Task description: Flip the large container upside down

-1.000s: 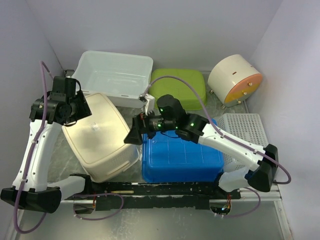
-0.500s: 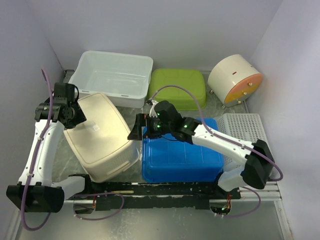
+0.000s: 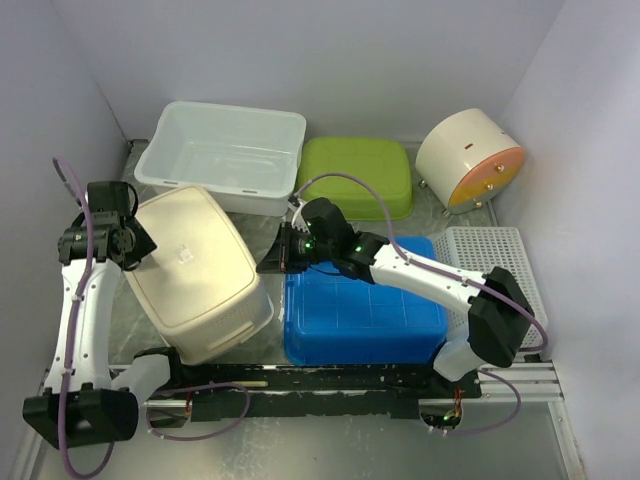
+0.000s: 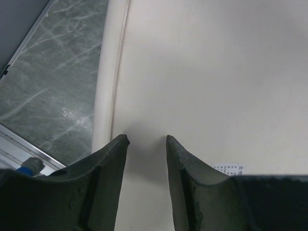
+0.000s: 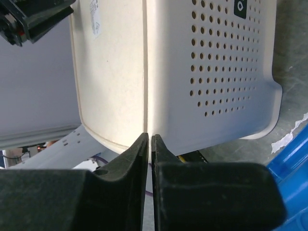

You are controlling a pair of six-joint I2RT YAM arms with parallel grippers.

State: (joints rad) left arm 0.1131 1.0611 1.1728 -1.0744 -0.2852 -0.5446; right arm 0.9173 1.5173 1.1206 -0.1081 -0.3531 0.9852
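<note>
The large container (image 3: 195,270) is a cream basket with perforated sides, lying bottom-up on the left of the table, its flat base facing up. My left gripper (image 3: 138,248) hovers at its left edge, open. In the left wrist view that gripper (image 4: 147,139) has only the container's smooth base (image 4: 216,72) behind its gap. My right gripper (image 3: 266,264) is at the container's right side, shut with nothing held. In the right wrist view its tips (image 5: 148,136) point at the corner edge of the container (image 5: 202,72).
A clear white tub (image 3: 225,150) stands behind the container, with a green bin (image 3: 360,175) to its right. A blue crate (image 3: 365,310) lies under my right arm. At the right are a round cream drum (image 3: 468,157) and a white perforated tray (image 3: 490,260).
The container still lies base up. My left gripper drew back leftward and narrowed. My right gripper closed and shifted slightly.
</note>
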